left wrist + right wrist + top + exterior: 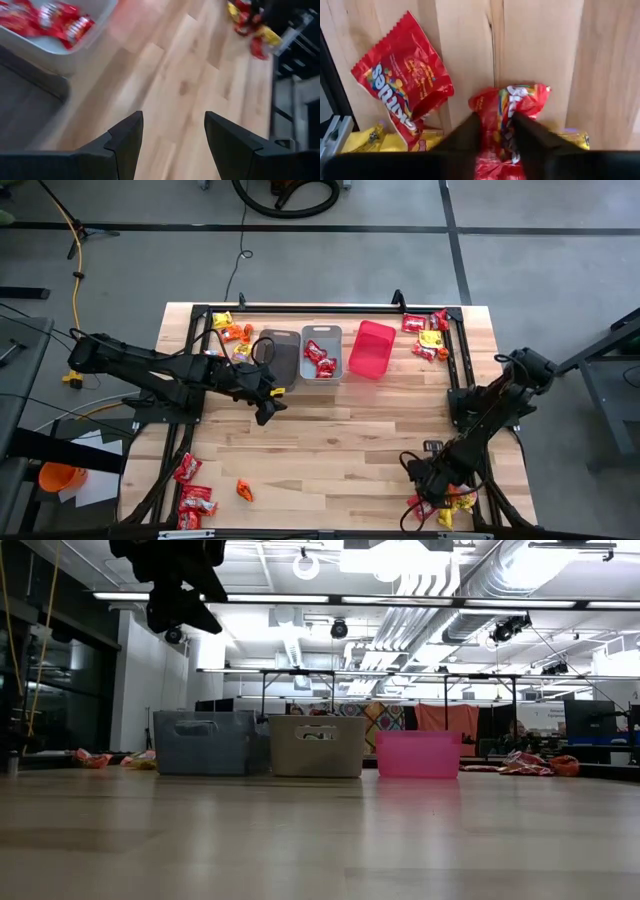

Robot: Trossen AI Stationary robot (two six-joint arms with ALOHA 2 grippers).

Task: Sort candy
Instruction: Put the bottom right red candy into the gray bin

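Observation:
The candy lies in piles at the table's corners: far left [230, 330], far right [430, 335], near left [193, 492] and near right [452, 505]. My right gripper [428, 496] points down into the near-right pile, shut on a red packet [515, 102]. Beside it lies a second red packet [402, 82] flat on the wood, with yellow packets [370, 140] under its edge. My left gripper [172, 140] hangs open above bare table, just in front of the brown bin [280, 355], with nothing between its fingers. My right gripper pinches the red packet across its middle [502, 122] between its two fingers [470, 132]. The fingers come from above, pointing down. The wrapper is crumpled between them, and its far end [530, 95] sticks out past the fingers and lies on the table.
Three bins stand in a row at the back: brown, grey [322, 352] with red packets inside, and pink [372, 348]. A lone orange sweet [244, 490] lies near the front left. A black frame [455, 370] runs along the table's sides. The middle is bare wood.

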